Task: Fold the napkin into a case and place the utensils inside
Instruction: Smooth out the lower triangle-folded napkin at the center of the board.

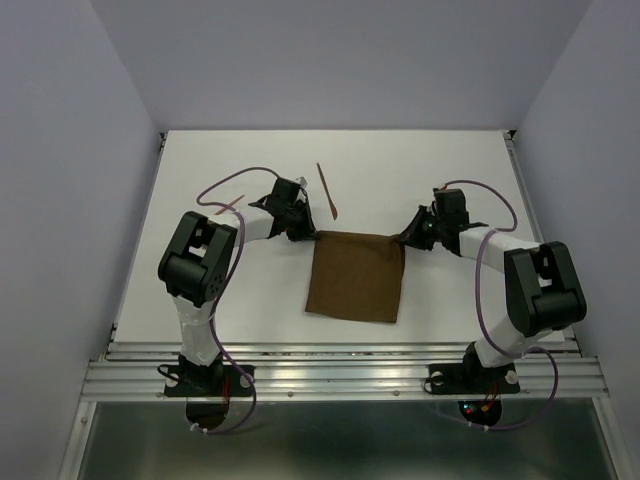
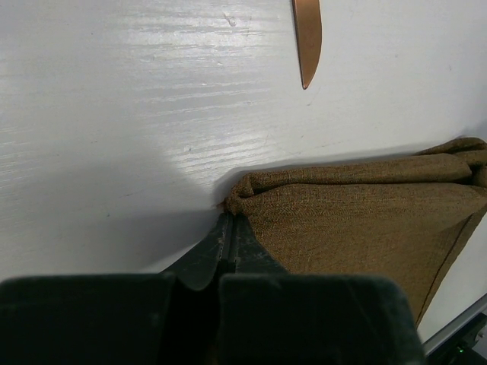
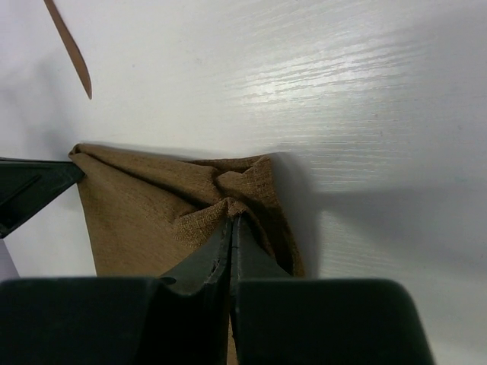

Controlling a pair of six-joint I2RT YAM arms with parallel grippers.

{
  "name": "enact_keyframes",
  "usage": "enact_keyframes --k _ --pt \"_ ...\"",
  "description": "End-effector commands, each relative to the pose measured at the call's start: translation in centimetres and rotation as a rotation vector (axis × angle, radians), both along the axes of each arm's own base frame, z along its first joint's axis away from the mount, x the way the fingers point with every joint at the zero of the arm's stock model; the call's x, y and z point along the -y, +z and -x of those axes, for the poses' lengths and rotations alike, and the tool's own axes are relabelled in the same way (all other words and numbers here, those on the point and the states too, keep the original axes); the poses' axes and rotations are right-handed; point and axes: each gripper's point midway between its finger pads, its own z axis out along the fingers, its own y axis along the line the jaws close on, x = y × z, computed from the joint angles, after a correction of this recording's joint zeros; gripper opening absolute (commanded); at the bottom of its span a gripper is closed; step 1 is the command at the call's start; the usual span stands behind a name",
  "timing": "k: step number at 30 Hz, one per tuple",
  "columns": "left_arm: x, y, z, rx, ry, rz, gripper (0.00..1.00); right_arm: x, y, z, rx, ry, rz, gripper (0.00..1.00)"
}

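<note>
Left jaws are pressed fully together, with a corner of the thin dark brown fabric napkin (image 2: 342, 220) nipped between their tips. The cloth spreads away to the right of them in what looks like more than one layer (a doubled edge shows along its far side). Right jaws are likewise closed tight on the opposite far corner, where the fabric is bunched into a small crumpled peak just ahead of the tips. The rest of the napkin lies flat on the white table (image 1: 450, 160), between the two pairs of jaws and back toward the arm bases.

Ahead of the left jaws and a little to the right lies a thin reddish-brown stick utensil (image 1: 327, 192), apart from the cloth. A second reddish sliver (image 1: 228, 206) shows on the other side of the left arm, probably its partner (too small to be sure).

The step in hand seems to be a fold, with both far corners gripped. The next move would call for lifting both corners together and carrying them evenly toward the near edge, without the bunched right corner slipping or skewing the crease.
</note>
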Motion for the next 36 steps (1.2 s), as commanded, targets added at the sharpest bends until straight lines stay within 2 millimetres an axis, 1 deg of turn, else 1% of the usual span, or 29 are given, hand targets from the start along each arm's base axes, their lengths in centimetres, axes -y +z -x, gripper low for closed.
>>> enact_keyframes --k 1,6,11,14,19,20,22,23,25,26,27,28,30,32,33,34,36 --pt "-0.8 -1.7 1.4 -0.042 -0.031 -0.046 0.00 -1.0 2.8 -2.0 0.105 0.035 -0.061 0.01" --pt "-0.6 -1.0 1.4 -0.027 -0.045 -0.034 0.00 -0.9 3.6 -2.3 0.131 0.031 -0.058 0.01" --pt "-0.7 -1.1 1.6 -0.030 -0.050 -0.035 0.00 -1.3 3.8 -2.6 0.154 0.034 -0.084 0.01" --pt "-0.7 -1.3 1.7 -0.038 -0.049 -0.034 0.00 -0.9 2.9 -2.9 0.137 0.015 -0.064 0.01" --pt "-0.6 -1.3 1.7 -0.037 -0.049 -0.033 0.00 0.8 0.9 -3.2 0.098 -0.049 0.031 0.01" --pt "-0.6 -1.2 1.6 -0.036 -0.049 -0.033 0.00 1.0 0.5 -3.1 0.086 -0.050 0.050 0.04" --pt "-0.6 -1.3 1.6 -0.037 -0.049 -0.033 0.00 1.3 0.3 -3.3 0.082 -0.052 0.073 0.11" --pt "-0.6 -1.3 1.5 -0.037 -0.048 -0.034 0.00 1.5 0.2 -3.1 0.074 -0.044 0.086 0.14" --pt "-0.7 -1.5 1.6 -0.041 -0.046 -0.037 0.00 1.7 0.8 -3.3 0.091 -0.047 0.100 0.21" --pt "-0.6 -1.5 1.6 -0.041 -0.046 -0.037 0.00 2.0 1.0 -2.9 0.081 -0.047 0.117 0.23" --pt "-0.7 -1.6 1.6 -0.042 -0.046 -0.038 0.00 2.2 1.2 -2.8 0.084 -0.048 0.128 0.27" --pt "-0.7 -1.6 1.6 -0.044 -0.044 -0.039 0.00 2.5 1.5 -2.8 0.091 -0.055 0.142 0.29" --pt "-0.6 -1.6 1.5 -0.043 -0.043 -0.037 0.00 2.7 2.4 -2.5 0.107 -0.049 0.159 0.35" --pt "-0.6 -1.6 1.4 -0.045 -0.043 -0.036 0.00 2.9 2.8 -2.0 0.114 -0.045 0.162 0.40" --pt "-0.5 -1.6 1.4 -0.045 -0.043 -0.035 0.00 2.9 2.8 -1.7 0.113 -0.042 0.163 0.45" --pt "-0.5 -1.5 1.4 -0.043 -0.042 -0.033 0.00 2.6 2.7 -1.4 0.109 -0.030 0.152 0.47" --pt "-0.5 -1.5 1.3 -0.041 -0.043 -0.033 0.00 2.5 1.9 -0.6 0.086 -0.014 0.148 0.53"
